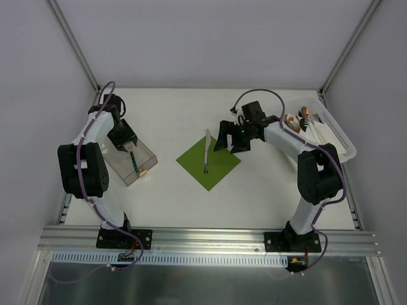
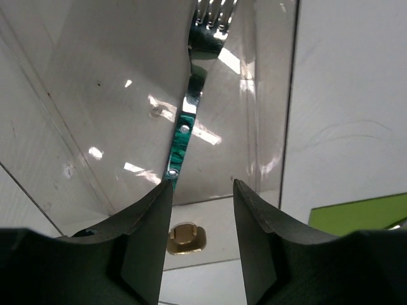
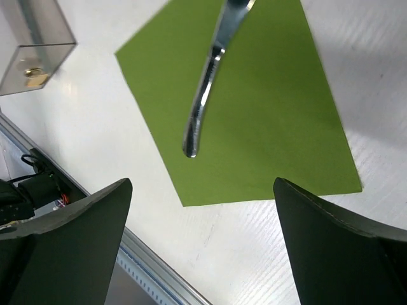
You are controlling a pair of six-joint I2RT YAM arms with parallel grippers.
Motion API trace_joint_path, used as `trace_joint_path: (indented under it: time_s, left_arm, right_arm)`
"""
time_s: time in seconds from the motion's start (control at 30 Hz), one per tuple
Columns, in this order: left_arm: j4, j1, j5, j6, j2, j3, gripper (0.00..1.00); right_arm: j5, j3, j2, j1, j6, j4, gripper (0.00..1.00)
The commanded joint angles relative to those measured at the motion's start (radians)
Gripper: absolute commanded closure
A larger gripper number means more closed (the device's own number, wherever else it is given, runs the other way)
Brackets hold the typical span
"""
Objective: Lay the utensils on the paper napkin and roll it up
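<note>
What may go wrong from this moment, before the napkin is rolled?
1. The fork is off-centre in the open left gripper, with its handle end against one side. Closing may only clip the tip or push it along the clear box.
2. The silver utensil lies across the green napkin and appears to reach past its far corner, so rolling could leave it sticking out.

Left end effector (image 2: 202, 187) parted, right end effector (image 3: 202, 190) gaping.
</note>
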Motion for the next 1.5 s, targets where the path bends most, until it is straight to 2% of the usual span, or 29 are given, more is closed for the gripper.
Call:
trace_joint_path:
  time_s: [0.0,0.2,0.43,0.53,0.6,0.8,1.0,1.13,1.23,1.3,1.37,1.47]
  left_arm:
    - [-0.003,0.009,-0.029,0.047,0.068,-0.003,0.57]
    - [0.026,0.014,-0.026,0.089,0.148,0.019,0.57]
    - [0.035,0.027,0.002,0.109,0.24,0.036,0.6]
    - [0.038,0.031,0.002,0.109,0.255,0.031,0.69]
    - [0.038,0.032,0.002,0.112,0.254,0.028,0.78]
    - [0.038,0.032,0.006,0.126,0.166,0.004,1.0]
    - [-0.017,0.032,-0.007,0.144,-0.018,0.034,1.0]
    - [-0.1,0.029,-0.028,0.193,-0.108,0.17,1.0]
    - [-0.15,-0.006,0.047,0.25,-0.134,0.293,1.0]
    - [-0.172,-0.08,0.081,0.282,-0.118,0.359,1.0]
    - [-0.216,-0.214,0.083,0.285,-0.055,0.477,1.0]
    - [-0.261,-0.311,0.158,0.261,0.084,0.643,1.0]
  right_arm:
    - [-0.03,0.088,-0.088,0.004,-0.085,-0.064,0.01]
    - [-0.039,0.073,-0.166,-0.017,-0.257,-0.119,0.01]
    - [-0.042,0.023,-0.22,-0.068,-0.317,-0.15,0.01]
    - [-0.066,0.024,-0.22,-0.1,-0.319,-0.159,0.01]
    - [-0.074,0.024,-0.22,-0.117,-0.316,-0.159,0.01]
    - [-0.088,0.024,-0.226,-0.145,-0.32,-0.167,0.01]
    - [-0.112,0.049,-0.232,-0.175,-0.336,-0.207,0.01]
    - [-0.128,0.067,-0.234,-0.212,-0.363,-0.248,0.01]
    - [-0.137,0.084,-0.226,-0.247,-0.395,-0.294,0.01]
    - [-0.143,0.092,-0.219,-0.269,-0.417,-0.328,0.01]
    - [-0.157,0.095,-0.208,-0.306,-0.429,-0.345,0.01]
    - [-0.165,0.106,-0.194,-0.359,-0.461,-0.386,0.01]
